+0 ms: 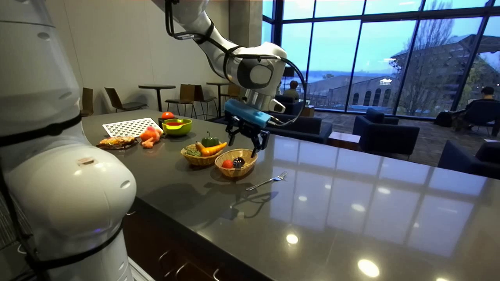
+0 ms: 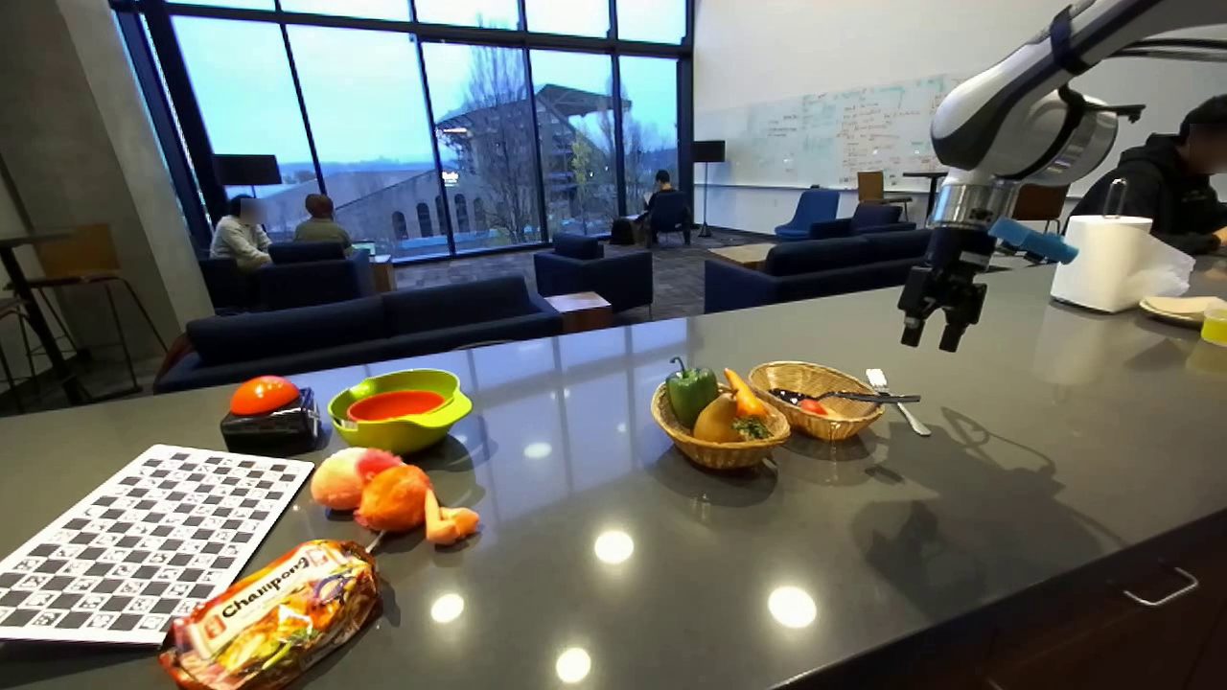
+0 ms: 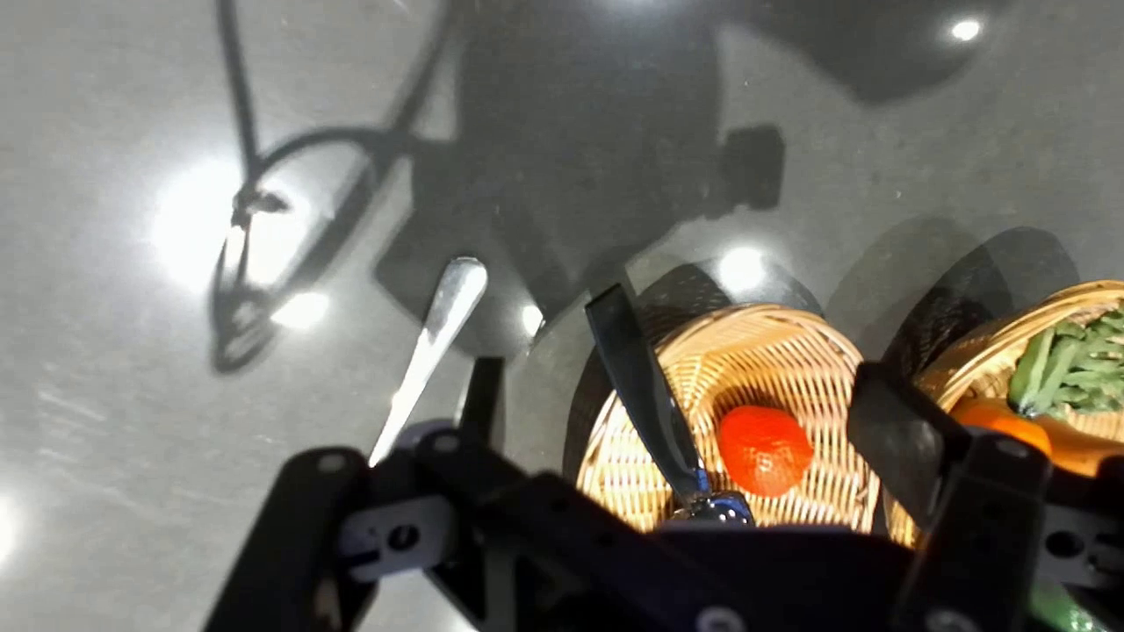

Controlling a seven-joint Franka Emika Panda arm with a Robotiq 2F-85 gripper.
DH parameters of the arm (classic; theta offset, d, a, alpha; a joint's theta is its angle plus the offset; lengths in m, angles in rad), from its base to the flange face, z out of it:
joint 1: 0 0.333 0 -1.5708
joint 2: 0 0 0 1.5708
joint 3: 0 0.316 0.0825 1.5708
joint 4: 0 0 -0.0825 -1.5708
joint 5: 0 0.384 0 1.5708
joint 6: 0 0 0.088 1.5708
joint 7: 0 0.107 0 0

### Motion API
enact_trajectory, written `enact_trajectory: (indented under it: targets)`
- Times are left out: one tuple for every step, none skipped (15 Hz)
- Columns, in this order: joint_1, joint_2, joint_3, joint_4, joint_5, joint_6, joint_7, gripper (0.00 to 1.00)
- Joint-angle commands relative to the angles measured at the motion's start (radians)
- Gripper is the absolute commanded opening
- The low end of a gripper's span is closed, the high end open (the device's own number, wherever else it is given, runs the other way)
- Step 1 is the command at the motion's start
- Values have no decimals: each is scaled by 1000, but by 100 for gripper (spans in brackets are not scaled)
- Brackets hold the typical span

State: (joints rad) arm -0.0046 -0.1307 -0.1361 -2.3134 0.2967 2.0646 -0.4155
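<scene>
My gripper (image 3: 676,391) stands open with nothing between its fingers, above the counter. In the wrist view a wicker basket (image 3: 790,351) lies below the gap between the fingers. It holds a red round fruit or vegetable (image 3: 766,449) and a black spoon-like utensil (image 3: 645,395), whose handle sticks out over the rim; my gripper hides its lower end. Beside this basket, a silver fork (image 1: 269,181) lies on the counter. Touching or nearly touching it on the opposite side is a second basket (image 2: 719,453), with a green pepper (image 2: 691,395), a brown pear-like item (image 2: 717,422) and a carrot (image 2: 745,393).
Farther along the counter (image 2: 537,594) are a green bowl (image 2: 398,436) with red inside, a black box with an orange-red dome (image 2: 268,412), a checkered board (image 2: 144,546), an orange plush toy (image 2: 393,496) and a noodle packet (image 2: 278,613). A white roll (image 2: 1100,264) stands past the gripper.
</scene>
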Motion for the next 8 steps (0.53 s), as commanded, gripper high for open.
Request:
enact_trajectory:
  targets:
    - [-28,-10,0,16,-22,-75,4,100]
    - [-31,1,-2,26,-14,-94,-1,100]
    - [-34,19,-7,41,1,-121,-16,100]
    - [-38,31,-10,53,8,-147,-24,100]
    - [-41,51,-14,74,26,-181,-46,100]
    - [-44,65,-18,90,43,-213,-69,100]
    - [-48,80,-21,107,59,-247,-97,100]
    - [-53,94,-23,123,79,-274,-138,100]
